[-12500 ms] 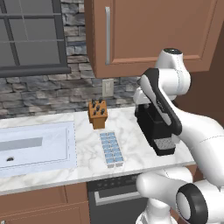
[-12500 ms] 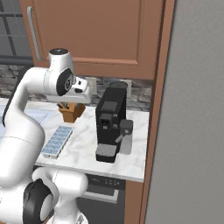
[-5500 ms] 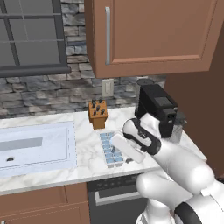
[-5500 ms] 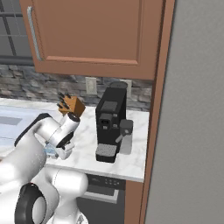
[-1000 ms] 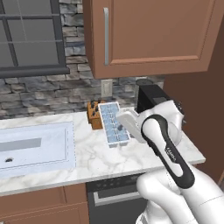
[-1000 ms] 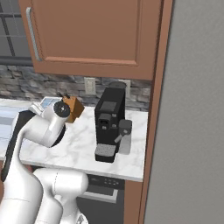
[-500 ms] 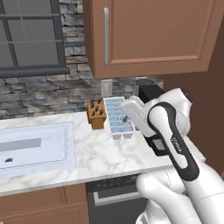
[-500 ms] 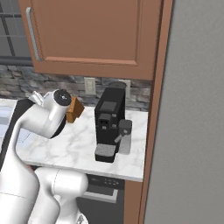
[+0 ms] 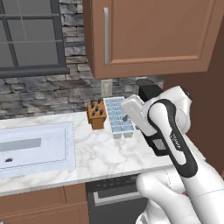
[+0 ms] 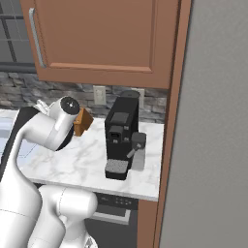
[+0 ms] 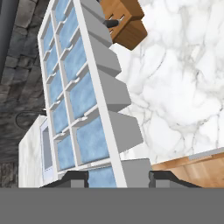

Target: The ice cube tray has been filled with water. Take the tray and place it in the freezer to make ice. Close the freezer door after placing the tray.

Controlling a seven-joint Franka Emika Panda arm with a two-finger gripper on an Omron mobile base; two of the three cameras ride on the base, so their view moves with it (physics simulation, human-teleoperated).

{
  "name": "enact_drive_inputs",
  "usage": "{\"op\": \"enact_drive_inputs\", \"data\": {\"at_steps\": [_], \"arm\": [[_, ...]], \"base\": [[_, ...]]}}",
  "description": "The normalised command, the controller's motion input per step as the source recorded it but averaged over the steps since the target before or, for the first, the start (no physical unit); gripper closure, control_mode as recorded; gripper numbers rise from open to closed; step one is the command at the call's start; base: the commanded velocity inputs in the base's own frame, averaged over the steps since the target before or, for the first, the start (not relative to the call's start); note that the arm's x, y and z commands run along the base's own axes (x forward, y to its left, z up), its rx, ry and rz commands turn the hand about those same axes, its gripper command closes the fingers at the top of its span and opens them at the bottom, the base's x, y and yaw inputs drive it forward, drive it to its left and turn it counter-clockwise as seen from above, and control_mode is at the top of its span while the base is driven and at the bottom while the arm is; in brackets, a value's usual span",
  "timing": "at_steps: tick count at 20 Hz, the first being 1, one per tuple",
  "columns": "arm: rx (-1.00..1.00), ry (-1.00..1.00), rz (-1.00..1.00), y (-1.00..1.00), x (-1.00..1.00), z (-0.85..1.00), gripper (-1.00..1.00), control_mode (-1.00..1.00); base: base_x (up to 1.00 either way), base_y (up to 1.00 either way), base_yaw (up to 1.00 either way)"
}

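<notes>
While held aloft, ice cube tray (image 9: 117,117) seemingly clears knife block (image 9: 96,115).

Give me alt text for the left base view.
The white arm holds the ice cube tray in its gripper, lifted above the marble counter beside the knife block; a sink lies left.

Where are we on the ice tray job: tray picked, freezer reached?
Done: the ice cube tray is off the counter, shut in the gripper and held up beside the knife block. In hand: carrying it. Left: reach the freezer, whose grey side fills the right of the right base view, put the tray inside and close the door.
</notes>
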Motion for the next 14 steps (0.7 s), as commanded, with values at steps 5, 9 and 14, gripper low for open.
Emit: {"op": "enact_drive_inputs", "data": {"at_steps": [5, 9, 14], "arm": [[0.0, 0.0, 0.0, 0.0, -0.05, 0.0, 1.0, 1.0], [0.0, 0.0, 0.0, 0.0, 0.0, 0.0, 1.0, 1.0], [0.0, 0.0, 0.0, 0.0, 0.0, 0.0, 1.0, 1.0]], "base": [[-0.4, 0.0, 0.0], [-0.8, 0.0, 0.0], [-0.81, 0.0, 0.0]]}}
